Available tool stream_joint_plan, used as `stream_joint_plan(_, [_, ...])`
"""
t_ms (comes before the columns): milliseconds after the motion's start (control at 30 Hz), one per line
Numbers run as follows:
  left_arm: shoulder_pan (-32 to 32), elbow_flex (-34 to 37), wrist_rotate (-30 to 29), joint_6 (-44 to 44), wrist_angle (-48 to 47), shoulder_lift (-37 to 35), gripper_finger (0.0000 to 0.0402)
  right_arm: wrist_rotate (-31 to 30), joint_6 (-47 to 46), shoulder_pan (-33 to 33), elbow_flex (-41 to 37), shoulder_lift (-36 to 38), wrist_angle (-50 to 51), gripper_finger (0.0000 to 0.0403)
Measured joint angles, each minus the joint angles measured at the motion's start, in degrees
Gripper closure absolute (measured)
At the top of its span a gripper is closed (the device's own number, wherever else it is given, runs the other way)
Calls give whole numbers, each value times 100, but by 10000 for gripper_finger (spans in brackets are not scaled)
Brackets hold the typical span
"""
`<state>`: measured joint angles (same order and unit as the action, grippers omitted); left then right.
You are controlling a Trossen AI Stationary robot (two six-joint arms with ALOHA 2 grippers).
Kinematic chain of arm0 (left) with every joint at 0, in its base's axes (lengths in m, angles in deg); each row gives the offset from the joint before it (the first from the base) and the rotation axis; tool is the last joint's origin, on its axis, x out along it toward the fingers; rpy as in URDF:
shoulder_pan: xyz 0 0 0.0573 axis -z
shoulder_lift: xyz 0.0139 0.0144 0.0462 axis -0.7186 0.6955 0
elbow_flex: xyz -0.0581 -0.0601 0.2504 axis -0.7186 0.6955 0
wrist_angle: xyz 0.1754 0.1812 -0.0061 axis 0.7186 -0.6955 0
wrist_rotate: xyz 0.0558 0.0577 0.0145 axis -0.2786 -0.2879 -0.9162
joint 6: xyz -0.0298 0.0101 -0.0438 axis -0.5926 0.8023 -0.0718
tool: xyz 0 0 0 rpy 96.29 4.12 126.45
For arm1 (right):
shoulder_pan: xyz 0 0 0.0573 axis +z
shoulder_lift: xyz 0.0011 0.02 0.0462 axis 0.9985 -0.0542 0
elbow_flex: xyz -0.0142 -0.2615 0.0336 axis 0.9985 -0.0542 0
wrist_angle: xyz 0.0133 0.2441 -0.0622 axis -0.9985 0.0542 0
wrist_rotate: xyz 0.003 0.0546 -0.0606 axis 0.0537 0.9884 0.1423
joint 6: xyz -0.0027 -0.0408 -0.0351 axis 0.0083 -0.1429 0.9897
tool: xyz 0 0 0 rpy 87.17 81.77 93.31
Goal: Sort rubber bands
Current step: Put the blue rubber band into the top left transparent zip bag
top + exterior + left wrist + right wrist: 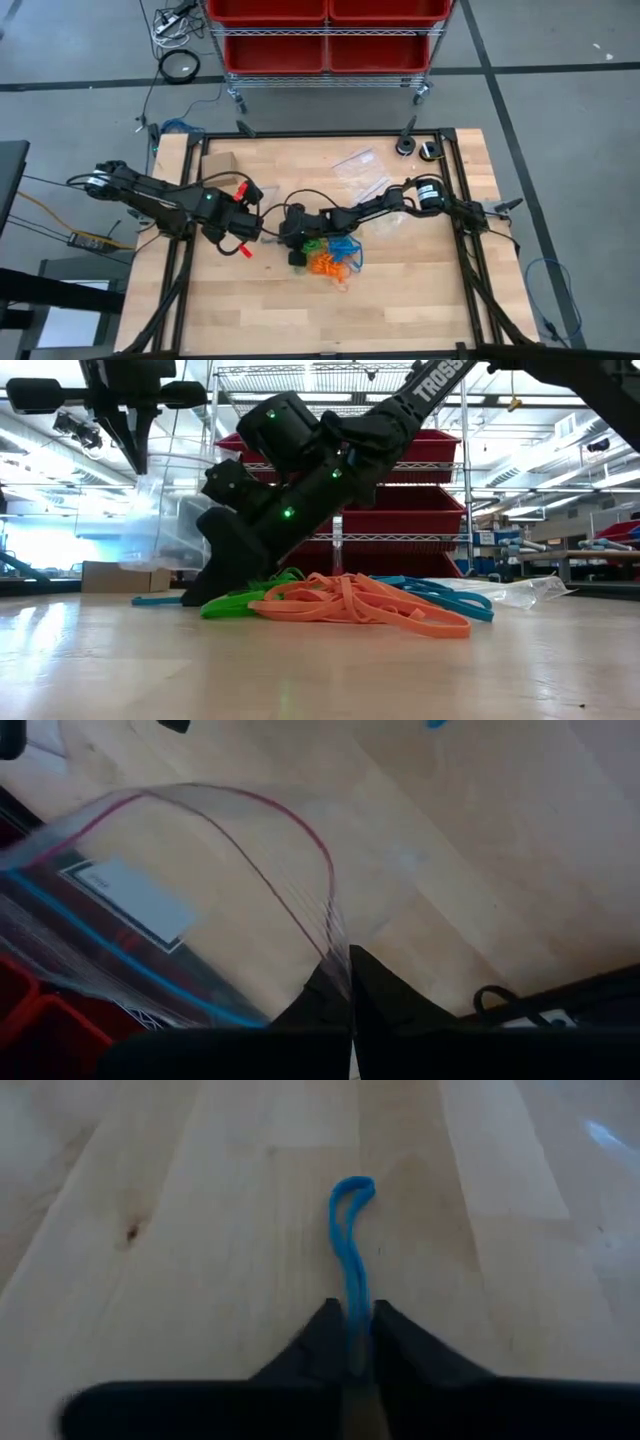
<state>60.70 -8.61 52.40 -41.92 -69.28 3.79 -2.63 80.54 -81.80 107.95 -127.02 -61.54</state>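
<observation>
The rubber bands lie in a loose heap of orange, green and blue loops at the table's middle; in the low view the orange ones are in front. My right gripper is down at the heap's left side, shut on one blue band. My left gripper hangs above the table just left of it, shut on a clear zip bag whose mouth with its red zip line gapes open. My left gripper pinches the zip bag's upper edge between its two fingers, near the red zip line. The bag hangs below the fingers, lifted off the table, its mouth bowed open. My right gripper pinches one end of the blue band between its fingers, slanting down from the table's right. The band runs straight out past the fingertips as a flattened loop, and its free end lies on the wood.
A small tan cardboard box sits near the far left corner. More clear bags lie toward the far edge, right of middle. Two small round things stand at the far right corner. Red bins on a wire shelf stand beyond the far edge.
</observation>
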Motion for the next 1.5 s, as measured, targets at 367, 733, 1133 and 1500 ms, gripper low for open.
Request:
stream_joint_plan(367, [88, 0, 494, -114, 76, 0, 401, -320, 466, 298, -59, 959, 1351, 402])
stream_joint_plan(733, [149, 0, 1028, 190, 783, 4, 401, -1071, 1002, 335, -42, 2320, 1379, 403])
stream_joint_plan(1133, [149, 81, 1260, 406, 868, 521, 401, -1024, 1295, 204, -42, 2572, 1252, 403])
stream_joint_plan(1500, [149, -172, 1333, 820, 1139, 550, 401, -545, 1138, -76, -35, 2572, 1713, 403])
